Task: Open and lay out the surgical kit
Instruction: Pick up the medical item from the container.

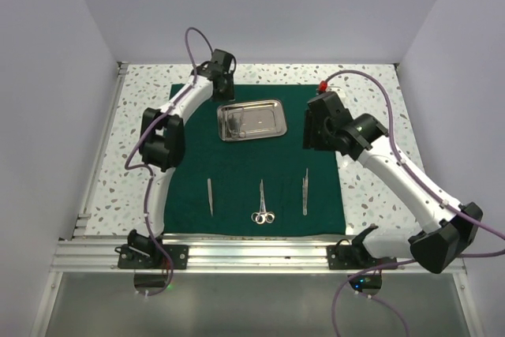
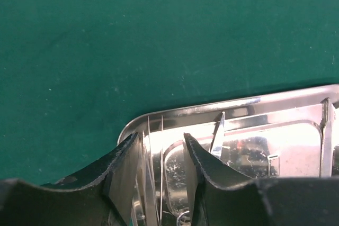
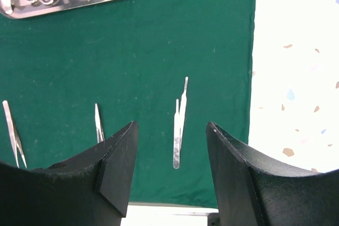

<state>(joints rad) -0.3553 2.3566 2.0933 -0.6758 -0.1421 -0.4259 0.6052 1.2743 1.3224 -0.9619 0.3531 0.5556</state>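
Observation:
The dark green cloth [image 1: 237, 163] lies spread flat on the table. The steel tray [image 1: 251, 120] sits on its far half. In a row on the near half lie tweezers [image 1: 210, 196], scissors [image 1: 263, 204] and two scalpel handles. My left gripper [image 1: 223, 84] is at the tray's far left corner. In the left wrist view it [image 2: 160, 137] is open, with its fingers on either side of the thin instruments in the tray. My right gripper [image 1: 310, 125] hangs just right of the tray. It is open and empty [image 3: 171, 125] above the cloth, with the two scalpel handles showing between its fingers.
Speckled white table [image 1: 134, 140] shows around the cloth, with a wide strip on the right [image 3: 296, 78]. White walls close in the left, back and right. An aluminium rail [image 1: 252, 252] with the arm bases runs along the near edge.

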